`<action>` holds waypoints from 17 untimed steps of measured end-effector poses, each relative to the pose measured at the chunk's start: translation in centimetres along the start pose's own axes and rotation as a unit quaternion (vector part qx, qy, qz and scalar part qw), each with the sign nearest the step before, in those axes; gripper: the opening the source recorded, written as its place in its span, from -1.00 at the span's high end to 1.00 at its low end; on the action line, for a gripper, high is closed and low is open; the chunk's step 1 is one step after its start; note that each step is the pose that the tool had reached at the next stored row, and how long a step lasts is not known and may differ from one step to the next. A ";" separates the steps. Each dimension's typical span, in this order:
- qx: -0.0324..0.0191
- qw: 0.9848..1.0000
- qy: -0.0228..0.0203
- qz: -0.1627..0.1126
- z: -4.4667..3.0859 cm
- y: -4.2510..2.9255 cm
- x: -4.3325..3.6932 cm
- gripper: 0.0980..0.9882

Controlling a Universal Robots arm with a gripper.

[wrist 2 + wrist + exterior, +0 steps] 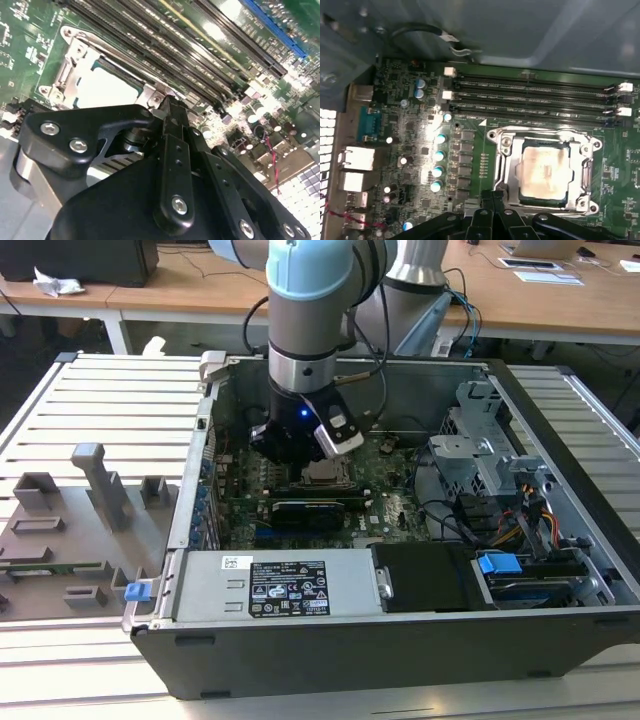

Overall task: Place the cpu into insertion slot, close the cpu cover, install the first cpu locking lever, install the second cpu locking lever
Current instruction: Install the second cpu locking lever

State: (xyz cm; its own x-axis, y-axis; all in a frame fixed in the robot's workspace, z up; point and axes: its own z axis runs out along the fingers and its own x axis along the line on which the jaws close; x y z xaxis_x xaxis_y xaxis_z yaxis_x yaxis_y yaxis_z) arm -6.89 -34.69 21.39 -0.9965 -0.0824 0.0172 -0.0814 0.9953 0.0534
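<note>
Your gripper (492,196), jaws pressed together and empty, hovers at the edge of the insertion slot (506,172), where the cpu (543,169) already sits under its cover (580,150); thin, stiff, delicate metal, so touch edges only.

cpu (543,170) sits in insertion slot (502,165), cpu cover (584,172) down around it. 4 memory slots (535,100) at 12 o'clock of the slot in first wrist view. Gripper (492,197) just beside slot edge at 7 o'clock.
</note>
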 end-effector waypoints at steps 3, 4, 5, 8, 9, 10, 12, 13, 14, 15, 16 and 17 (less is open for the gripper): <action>0.000 1.000 0.011 0.001 -0.02 0.07 -1.38 0.98; -0.001 1.000 0.016 0.001 -0.01 0.06 -2.15 0.98; -0.001 1.000 0.022 0.001 -0.02 0.04 -2.88 0.98; -0.002 0.999 0.036 0.002 -0.04 -0.04 -4.99 0.98; -0.002 0.999 0.038 0.002 -0.04 -0.04 -5.38 0.98; 0.000 0.999 0.039 0.002 -0.10 0.09 -5.65 0.98; 0.008 0.999 0.040 0.003 -0.66 0.22 -5.65 0.98; 0.011 0.999 0.040 0.003 -1.24 0.32 -5.65 0.98; 0.012 0.999 0.040 0.003 -1.57 0.36 -5.65 0.98; 0.013 0.999 0.040 0.003 -2.09 0.41 -5.64 0.98; 0.014 0.999 0.040 0.003 -2.60 0.46 -5.63 0.98; 0.016 0.999 0.041 0.003 -3.09 0.51 -5.62 0.98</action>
State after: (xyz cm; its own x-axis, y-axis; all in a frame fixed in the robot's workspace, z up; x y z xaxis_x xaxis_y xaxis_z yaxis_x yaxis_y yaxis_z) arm -1.26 -33.88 24.41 -0.9920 -0.0787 0.0982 -0.0769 0.9968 0.0217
